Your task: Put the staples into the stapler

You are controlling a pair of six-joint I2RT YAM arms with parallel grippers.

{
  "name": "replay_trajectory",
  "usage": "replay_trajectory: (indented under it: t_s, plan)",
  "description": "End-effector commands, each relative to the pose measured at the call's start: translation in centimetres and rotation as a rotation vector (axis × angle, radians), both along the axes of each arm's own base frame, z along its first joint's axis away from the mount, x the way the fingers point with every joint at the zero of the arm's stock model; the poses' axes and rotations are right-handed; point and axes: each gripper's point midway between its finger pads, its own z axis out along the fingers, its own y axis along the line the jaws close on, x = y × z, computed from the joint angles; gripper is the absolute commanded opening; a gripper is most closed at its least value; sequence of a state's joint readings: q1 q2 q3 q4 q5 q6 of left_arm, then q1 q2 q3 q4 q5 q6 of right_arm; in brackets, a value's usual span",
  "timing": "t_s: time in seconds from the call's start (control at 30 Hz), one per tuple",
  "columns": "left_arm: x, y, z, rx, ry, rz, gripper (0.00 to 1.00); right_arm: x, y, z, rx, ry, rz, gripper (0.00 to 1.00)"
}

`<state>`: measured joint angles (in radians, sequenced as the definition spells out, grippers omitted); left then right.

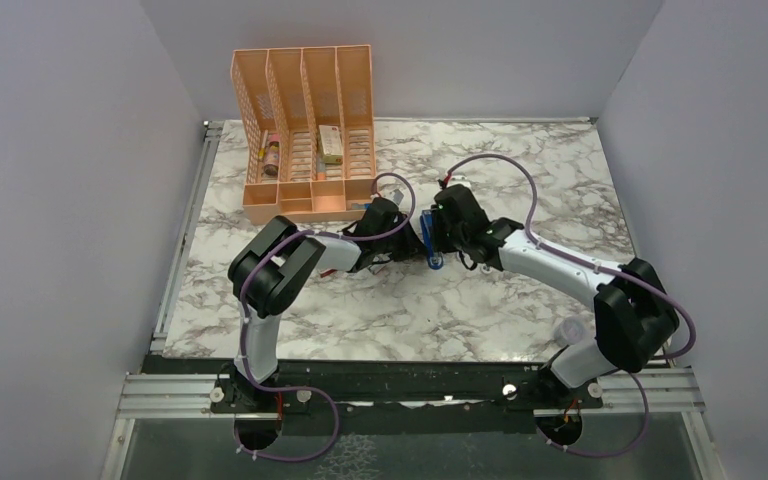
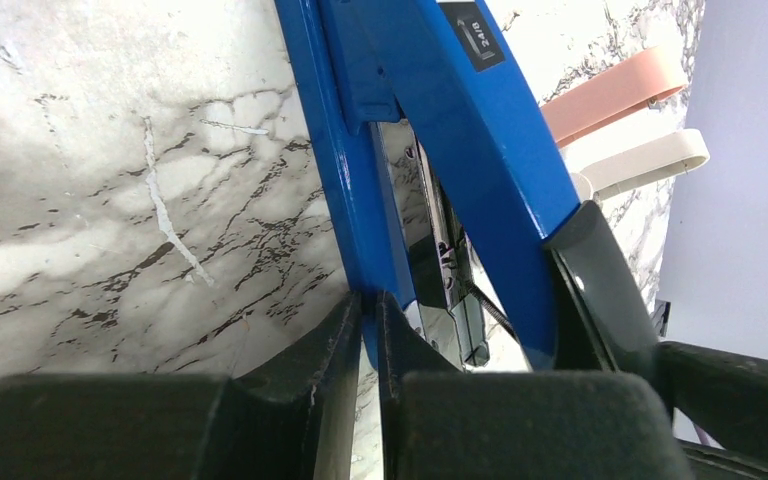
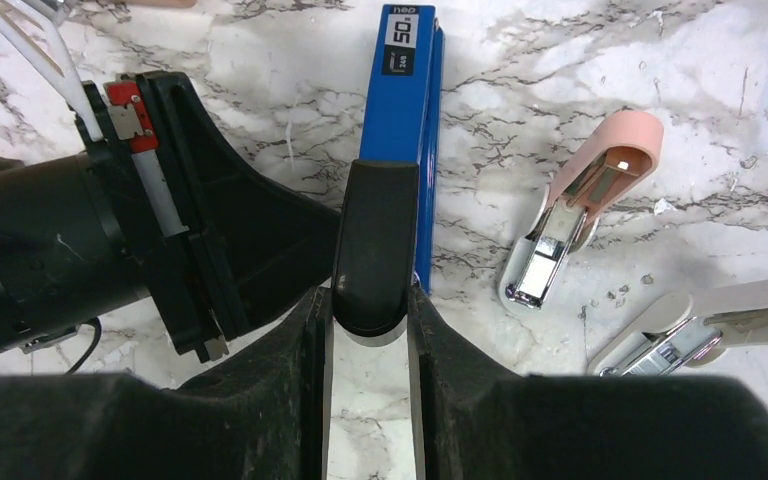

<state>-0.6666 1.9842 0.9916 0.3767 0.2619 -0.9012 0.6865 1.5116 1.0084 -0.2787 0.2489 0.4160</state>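
White-and-grey marbled table [image 1: 410,310] under lavender walls carries everything. Beyond the left end effector [image 2: 370,306] stands a peach plastic slotted organizer [image 1: 305,130]. Between both end effectors lies the slim blue stapler with black-tipped top arm [image 3: 405,110], seemingly hinged open. The left one pinches its thin blue side rail, likely to steady it. The right end effector [image 3: 368,300] clamps the black front end, probably to lever the top. Just right of that end effector lie a pink-capped clip-like piece [image 3: 600,170] and a white clip-like piece [image 3: 730,305]. No staples can be made out.

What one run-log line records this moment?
left gripper: shut on stapler lower blue rail | right gripper: shut on its black end | stapler: hinged open | staples: not seen
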Motion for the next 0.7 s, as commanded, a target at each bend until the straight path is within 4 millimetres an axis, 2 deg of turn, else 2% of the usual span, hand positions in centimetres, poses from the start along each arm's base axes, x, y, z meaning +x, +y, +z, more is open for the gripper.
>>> replay_trajectory:
  t_s: [0.0, 0.37, 0.67]
  plan:
    - [-2.3, 3.1, -5.6, 0.158, 0.127, 0.010, 0.15, -0.3, 0.7, -0.9, 0.022, 0.012, -0.013, 0.25]
    - [-1.6, 2.9, -2.7, 0.120, 0.072, 0.008, 0.18, -1.0, 0.4, -5.7, -0.056, 0.140, -0.066, 0.26]
    - [-1.1, 4.1, -1.4, 0.162, 0.018, 0.045, 0.18, -1.1, -0.2, -7.7, -0.126, 0.214, -0.121, 0.26]
